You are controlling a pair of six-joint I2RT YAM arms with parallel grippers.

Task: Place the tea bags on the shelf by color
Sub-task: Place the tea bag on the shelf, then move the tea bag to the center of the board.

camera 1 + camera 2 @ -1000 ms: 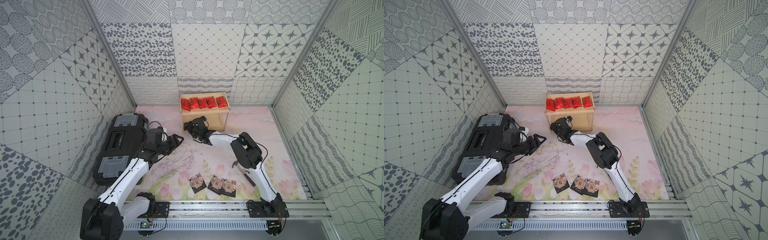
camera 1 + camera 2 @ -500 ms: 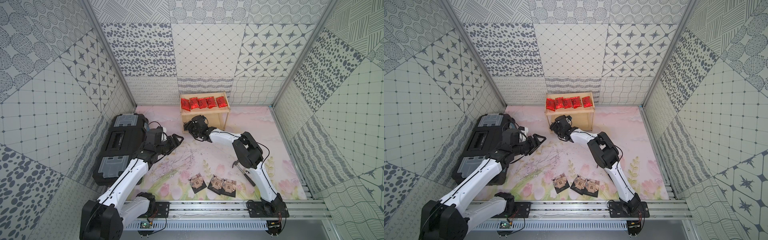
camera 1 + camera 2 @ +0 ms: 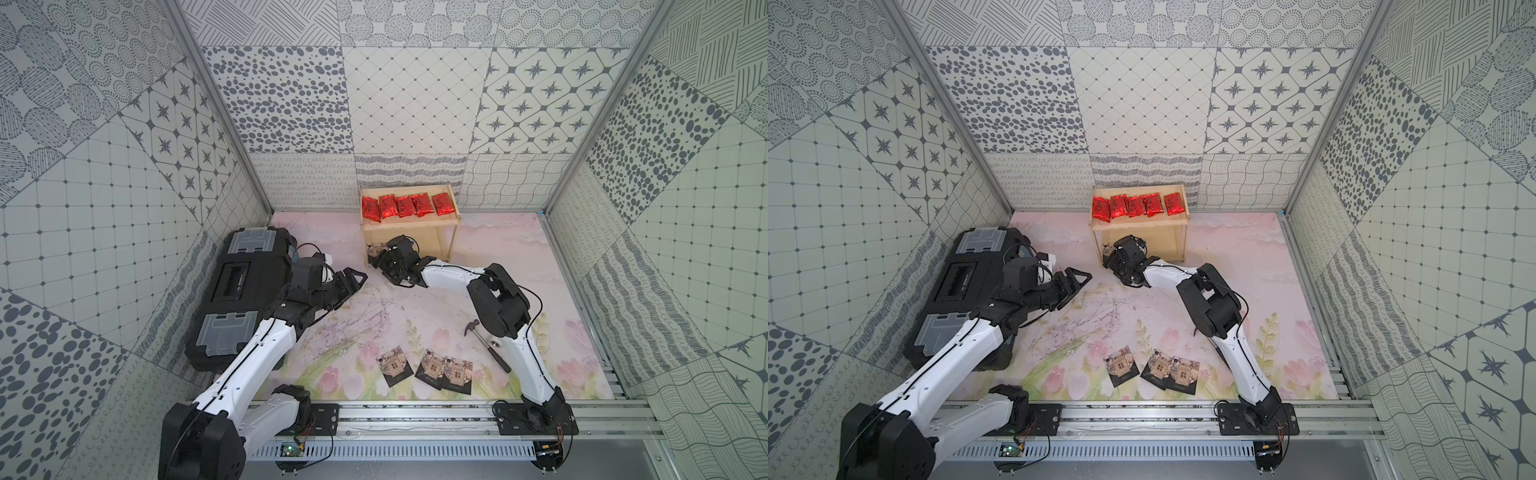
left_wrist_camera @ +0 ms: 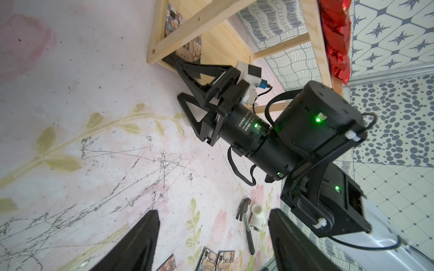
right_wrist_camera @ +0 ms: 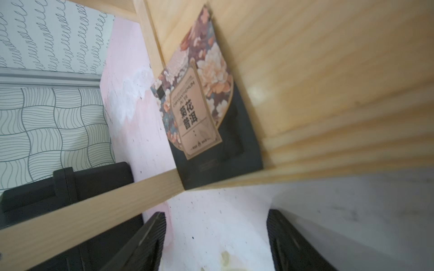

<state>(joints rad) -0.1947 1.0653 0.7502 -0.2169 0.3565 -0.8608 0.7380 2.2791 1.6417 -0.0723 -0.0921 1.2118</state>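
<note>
- The worktop [image 3: 519, 257] carries everything: the black toolbox [image 3: 245, 286] lies along its left edge with its lids down, so its contents are hidden.
- The shelf [image 3: 411, 225] stands at the middle of the back edge. Each tier seems meant for one colour.
- The left fingers [image 4: 145, 237] hang spread wide and empty above the worktop, between the toolbox and the shelf.
- The right fingers [image 5: 145, 241] are at the shelf's front left corner, low by the bottom tier, parted with nothing between them.
- Five red packets [image 3: 405, 206] sit in a row on the top tier, some overlapping; by my reading the red part is done.
- One dark sachet [image 5: 211, 112] lies flat at the left end of the bottom tier, beside the corner post and clear of the fingers.
- Three dark sachets [image 3: 432, 366] are left near the front edge, two of them overlapping, so roughly a third of the work remains.
- A small hammer [image 3: 490, 349] and a white fitting [image 4: 256, 215] lie nearby, no part of the job.
</note>
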